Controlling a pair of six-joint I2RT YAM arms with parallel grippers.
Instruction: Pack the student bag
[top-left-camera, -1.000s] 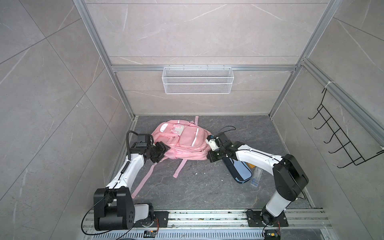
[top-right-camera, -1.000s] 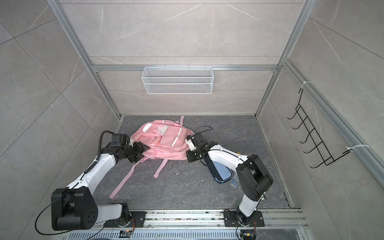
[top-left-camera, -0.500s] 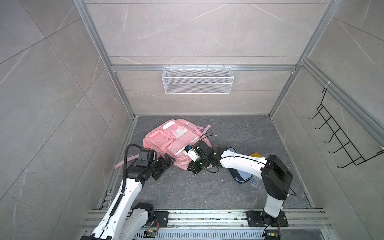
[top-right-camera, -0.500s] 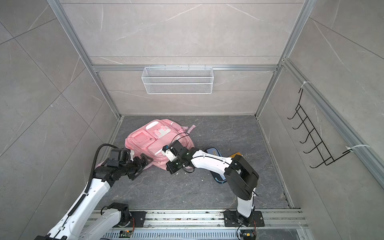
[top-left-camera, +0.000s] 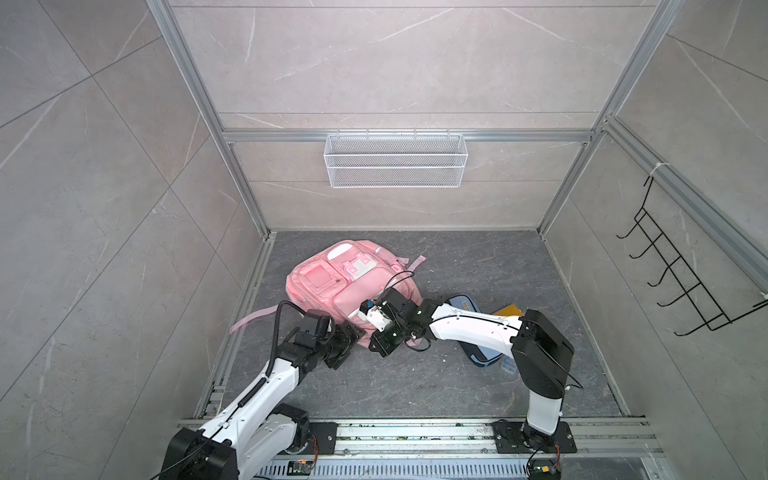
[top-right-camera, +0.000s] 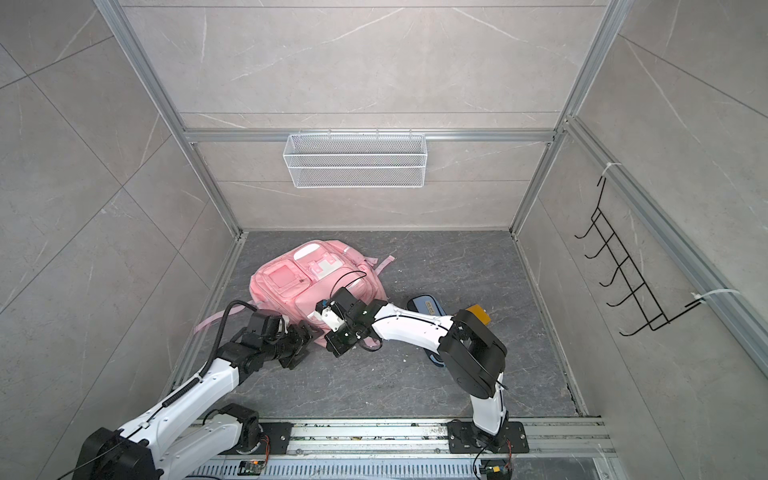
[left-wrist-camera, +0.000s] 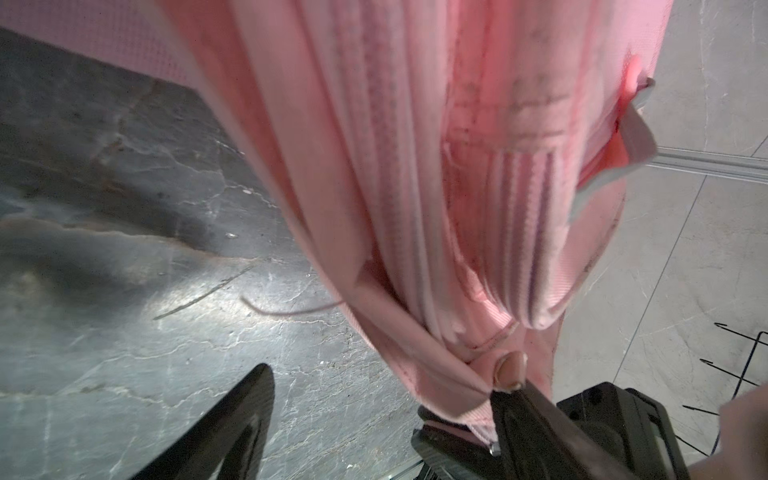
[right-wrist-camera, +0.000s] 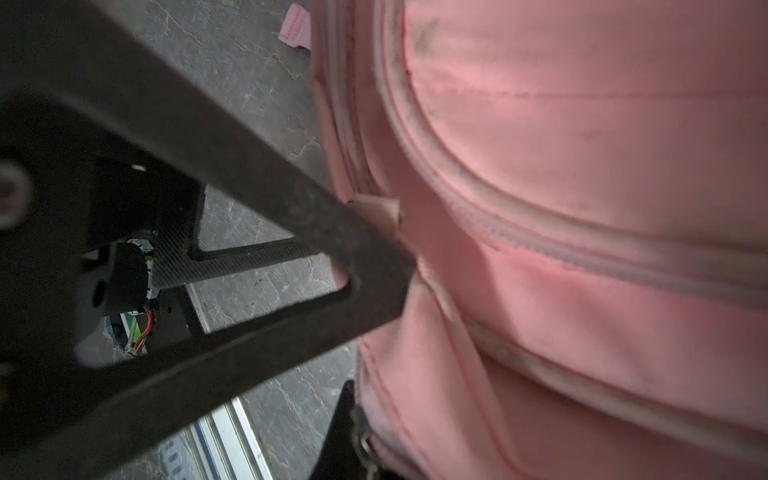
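well, my right gripper (right-wrist-camera: 390, 249) is pressed together on a small pink tab at the near end of the student bag (top-left-camera: 332, 282), right beside a curved zip line. the bag lies flat on the dark floor (top-left-camera: 415, 382), pockets up, toward the back-left corner. its long axis runs from my fingertips away toward the back wall, leaning a little left, so the whole bag lies ahead of both my grippers. i judge that any pull on that tab would act along this axis.

my left gripper (top-left-camera: 347, 343) is spread and holds nothing. it sits just beside the bag's near-left corner. in the left wrist view one finger (left-wrist-camera: 511, 399) touches a fold of pink fabric and the other stands apart over bare floor. it is my nearer free end.

the zips i can see look closed, so i cannot tell what the bag holds. the blue pencil case (top-left-camera: 465, 302) lies outside it, partly under my right arm, with a yellow item (top-left-camera: 510, 311) just beyond. the wire basket (top-left-camera: 395, 166) on the back wall shows nothing inside. i judge packing has barely begun.
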